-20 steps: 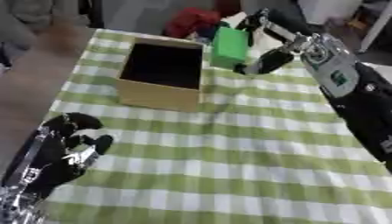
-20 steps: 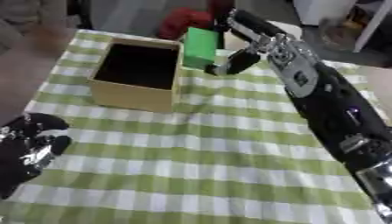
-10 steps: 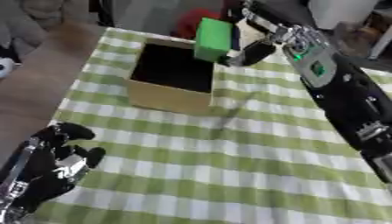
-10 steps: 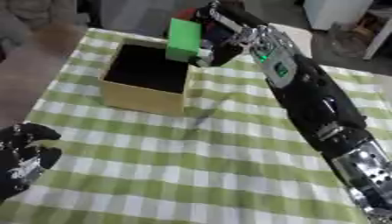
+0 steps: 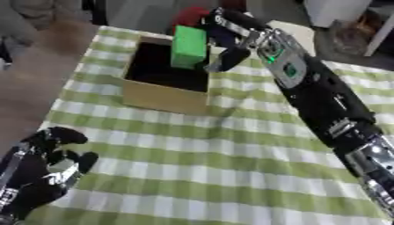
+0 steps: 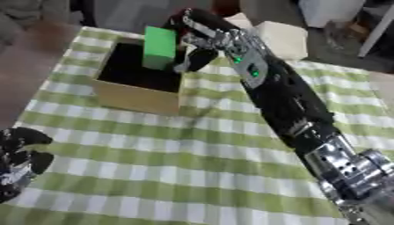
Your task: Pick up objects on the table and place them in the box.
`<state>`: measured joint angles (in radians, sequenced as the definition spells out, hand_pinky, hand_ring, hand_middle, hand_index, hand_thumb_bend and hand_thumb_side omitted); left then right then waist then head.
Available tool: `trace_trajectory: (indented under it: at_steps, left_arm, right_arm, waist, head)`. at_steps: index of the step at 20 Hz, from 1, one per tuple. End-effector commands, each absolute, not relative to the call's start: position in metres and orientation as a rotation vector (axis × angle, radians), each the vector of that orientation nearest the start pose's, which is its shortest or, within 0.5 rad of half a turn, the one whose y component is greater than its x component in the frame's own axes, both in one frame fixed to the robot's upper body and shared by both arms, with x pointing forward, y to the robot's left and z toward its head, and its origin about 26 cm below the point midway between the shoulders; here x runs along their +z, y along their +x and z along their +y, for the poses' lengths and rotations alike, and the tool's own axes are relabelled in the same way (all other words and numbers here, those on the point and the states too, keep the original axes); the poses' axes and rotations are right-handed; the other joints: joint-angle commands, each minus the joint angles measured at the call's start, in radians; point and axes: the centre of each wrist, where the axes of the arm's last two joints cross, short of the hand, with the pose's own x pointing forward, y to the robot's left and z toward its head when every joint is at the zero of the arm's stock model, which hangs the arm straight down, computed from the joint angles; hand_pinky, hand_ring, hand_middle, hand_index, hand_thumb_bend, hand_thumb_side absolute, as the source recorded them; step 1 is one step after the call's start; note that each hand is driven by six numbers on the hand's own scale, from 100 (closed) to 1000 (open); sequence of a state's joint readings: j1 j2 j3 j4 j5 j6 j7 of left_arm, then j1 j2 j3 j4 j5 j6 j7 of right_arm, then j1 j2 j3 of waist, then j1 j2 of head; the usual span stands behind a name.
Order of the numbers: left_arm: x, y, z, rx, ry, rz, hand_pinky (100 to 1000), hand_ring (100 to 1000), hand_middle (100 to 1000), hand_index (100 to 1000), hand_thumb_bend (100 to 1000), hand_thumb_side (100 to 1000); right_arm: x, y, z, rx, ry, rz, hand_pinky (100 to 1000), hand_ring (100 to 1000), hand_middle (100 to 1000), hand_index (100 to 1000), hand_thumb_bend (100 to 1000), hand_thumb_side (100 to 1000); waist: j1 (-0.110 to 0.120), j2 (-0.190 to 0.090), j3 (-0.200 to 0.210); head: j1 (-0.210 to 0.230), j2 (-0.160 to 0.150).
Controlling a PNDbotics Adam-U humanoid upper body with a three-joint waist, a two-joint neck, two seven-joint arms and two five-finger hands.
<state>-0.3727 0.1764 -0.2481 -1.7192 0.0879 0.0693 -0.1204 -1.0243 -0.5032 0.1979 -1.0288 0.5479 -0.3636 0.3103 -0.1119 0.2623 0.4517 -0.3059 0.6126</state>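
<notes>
Left eye view: table [image 5: 231, 176] in green check, box [image 5: 165, 94] open, right hand [image 5: 231, 41] curled round a green block [image 5: 188, 46] over the box's right side. Probably light, rigid; side faces suit it. Left hand [image 5: 46, 176] idles lower left, fingers curled.

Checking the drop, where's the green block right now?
The green block is held in the right hand, over the right side of the open box, upper centre of the view.

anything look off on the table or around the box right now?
Nothing stands out. The right hand holds the green block upright over the open box, whose walls look intact. The checked tablecloth shows no spill. The left hand rests at the lower left corner.
</notes>
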Motion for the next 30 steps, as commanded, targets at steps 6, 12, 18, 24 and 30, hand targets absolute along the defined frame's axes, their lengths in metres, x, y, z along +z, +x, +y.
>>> trace_trajectory:
  at_steps: [6, 12, 18, 24, 30]
  left_arm:
    - [0.136, 0.335, 0.173, -0.542, -0.283, -1.941, 496, 702, 590, 624, 598, 244]
    - [0.135, 0.335, 0.174, -0.539, -0.280, -1.941, 496, 701, 590, 623, 600, 245]
    - [0.134, 0.335, 0.177, -0.527, -0.266, -1.938, 496, 701, 589, 623, 600, 243]
    - [0.128, 0.335, 0.187, -0.470, -0.214, -1.932, 496, 701, 589, 622, 603, 241]
    - [0.124, 0.334, 0.200, -0.405, -0.149, -1.928, 496, 701, 589, 622, 605, 239]
  right_arm:
    - [0.273, 0.473, -0.260, 1.496, -0.713, -1.934, 823, 747, 685, 834, 483, 299]
    - [0.273, 0.472, -0.260, 1.497, -0.707, -1.936, 852, 795, 804, 894, 479, 333]
    - [0.279, 0.465, -0.264, 1.455, -0.699, -1.997, 837, 778, 755, 882, 464, 314]
    - [0.287, 0.447, -0.281, 1.280, -0.639, -2.096, 770, 731, 667, 841, 391, 268]
    - [0.290, 0.418, -0.292, 1.111, -0.542, -2.181, 727, 703, 639, 822, 343, 238]
  waist:
    - [0.011, -0.018, -0.004]
    - [0.013, -0.019, -0.011]
    - [0.020, -0.022, -0.040]
    - [0.043, -0.040, -0.119]
    - [0.066, -0.067, -0.209]
  head:
    - [0.000, 0.001]
    - [0.001, 0.003]
    - [0.006, 0.006]
    - [0.049, 0.025]
    - [0.098, 0.045]
